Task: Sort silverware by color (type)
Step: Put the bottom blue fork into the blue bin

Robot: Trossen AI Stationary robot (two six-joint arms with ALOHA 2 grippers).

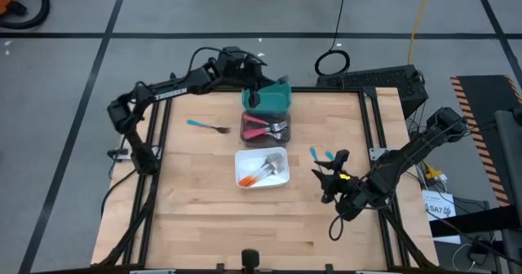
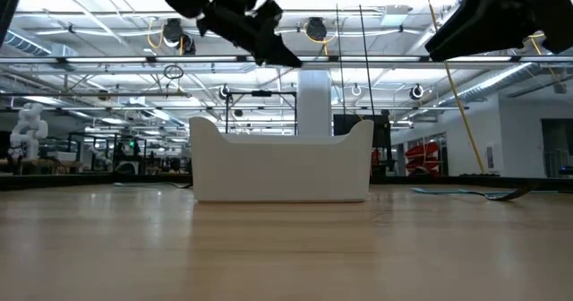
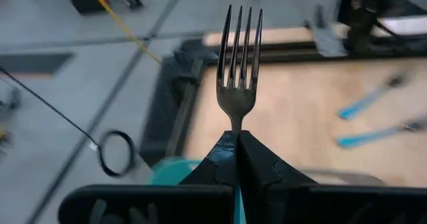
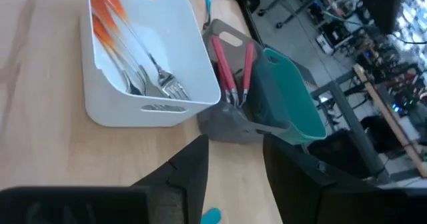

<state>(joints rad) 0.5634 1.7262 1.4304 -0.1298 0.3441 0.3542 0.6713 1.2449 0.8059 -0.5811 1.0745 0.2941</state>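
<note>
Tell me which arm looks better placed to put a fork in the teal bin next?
The left one, I'd say. Its left gripper is already over the teal bin and is shut on a fork. The right gripper is open and empty, near the blue forks on the table.

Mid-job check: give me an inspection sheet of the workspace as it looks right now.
Surface: wooden table, bare near the front edge.
Job's things: orange forks in white bin; pink forks in dark bin; teal bin behind them; one blue fork loose at left, two blue forks near the right arm.
Clutter: nothing seen.
Grippers: left pincer shut on a fork above the teal bin; right pincer open, high over the table.
Cables: coiled black cable on the floor.
Surroundings: grey floor, taped lines.
</note>
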